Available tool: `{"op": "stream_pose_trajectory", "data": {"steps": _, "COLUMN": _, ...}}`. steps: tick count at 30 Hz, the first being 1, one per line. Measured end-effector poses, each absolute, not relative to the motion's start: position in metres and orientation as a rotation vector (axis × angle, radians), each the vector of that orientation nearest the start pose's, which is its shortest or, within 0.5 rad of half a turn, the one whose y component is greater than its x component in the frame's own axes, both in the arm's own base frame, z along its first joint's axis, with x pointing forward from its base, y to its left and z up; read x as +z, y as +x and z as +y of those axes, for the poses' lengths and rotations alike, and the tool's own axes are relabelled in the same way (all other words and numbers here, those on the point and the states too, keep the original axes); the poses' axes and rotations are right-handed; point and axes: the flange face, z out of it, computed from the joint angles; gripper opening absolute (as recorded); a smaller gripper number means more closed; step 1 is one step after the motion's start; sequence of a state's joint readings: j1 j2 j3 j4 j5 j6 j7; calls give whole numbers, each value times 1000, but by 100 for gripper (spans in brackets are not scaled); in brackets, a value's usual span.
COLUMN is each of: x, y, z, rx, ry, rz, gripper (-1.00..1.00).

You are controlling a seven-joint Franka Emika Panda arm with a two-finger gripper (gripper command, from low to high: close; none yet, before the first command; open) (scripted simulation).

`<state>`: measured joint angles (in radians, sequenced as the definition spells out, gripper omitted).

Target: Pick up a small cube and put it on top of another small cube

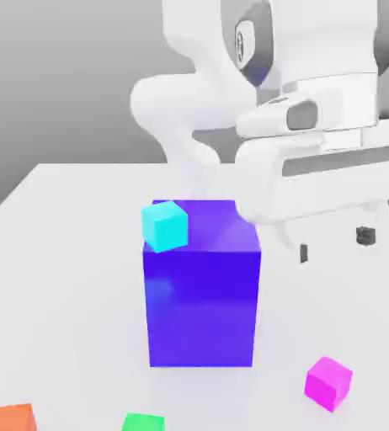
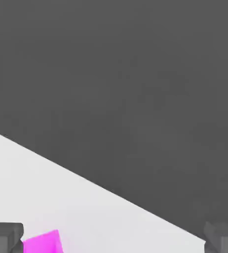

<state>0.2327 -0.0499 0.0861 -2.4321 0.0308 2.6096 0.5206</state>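
**Pre-grasp status: gripper wide, pink cube not yet held**

Grey backdrop behind a white table; nothing else in the room can be made out.

1. Arm. White Panda arm enters from the top of the exterior view and hangs over the table's right side, hand level w/ the upper part of the big block.

2. Big block. Blue-violet block stands upright mid-table. It is an obstacle, not a task item.

3. Gripper. Gripper points down, fingers spread wide, nothing between them. Hand view confirms: one dark fingertip per lower corner, well apart.

4. Small cubes.
- Magenta cube: on the table at the exterior view's right, near edge, tilted relative to the block's faces. This is the pick item.
- Cyan cube: seen against the block's upper corner on the exterior view's left. Resting on top.
- Green cube and orange cube: at the near edge, exterior view's left, partly cut off.

5. Key relation. Magenta cube lies below the gripper and toward the near edge, well apart from the fingers in height. In the hand view it sits just beside one fingertip, i.e. off-centre. Est. next move: shift to centre the cube between the fingers, match wrist yaw to the cube's faces, then descend. Risk: a finger lands on the cube if not centred first.
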Motion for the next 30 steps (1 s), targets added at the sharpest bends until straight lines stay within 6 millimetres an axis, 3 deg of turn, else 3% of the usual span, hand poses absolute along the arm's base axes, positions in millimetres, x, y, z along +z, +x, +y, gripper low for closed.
{"op": "stream_pose_trajectory", "data": {"steps": 2, "x": 308, "y": 468, "z": 173, "rx": -232, "ry": -3041, "rz": 250, "gripper": 0}}
{"op": "stream_pose_trajectory", "data": {"steps": 7, "x": 215, "y": 441, "z": 193, "rx": -47, "ry": -3125, "rz": 68, "gripper": 0}}
{"op": "stream_pose_trajectory", "data": {"steps": 12, "x": 146, "y": 433, "z": 198, "rx": -2, "ry": -3141, "rz": 18, "gripper": 0}}
{"op": "stream_pose_trajectory", "data": {"steps": 13, "x": 134, "y": 432, "z": 198, "rx": -1, "ry": -3141, "rz": 18, "gripper": -100}}
{"op": "stream_pose_trajectory", "data": {"steps": 20, "x": 132, "y": 431, "z": 198, "rx": 0, "ry": -3142, "rz": 17, "gripper": -100}}
{"op": "stream_pose_trajectory", "data": {"steps": 25, "x": 185, "y": 433, "z": 195, "rx": 1, "ry": -3142, "rz": 26, "gripper": -100}}
{"op": "stream_pose_trajectory", "data": {"steps": 26, "x": 192, "y": 445, "z": 179, "rx": 2, "ry": -3143, "rz": 87, "gripper": -100}}
{"op": "stream_pose_trajectory", "data": {"steps": 30, "x": 214, "y": 495, "z": 81, "rx": 5, "ry": -3120, "rz": 408, "gripper": -100}}
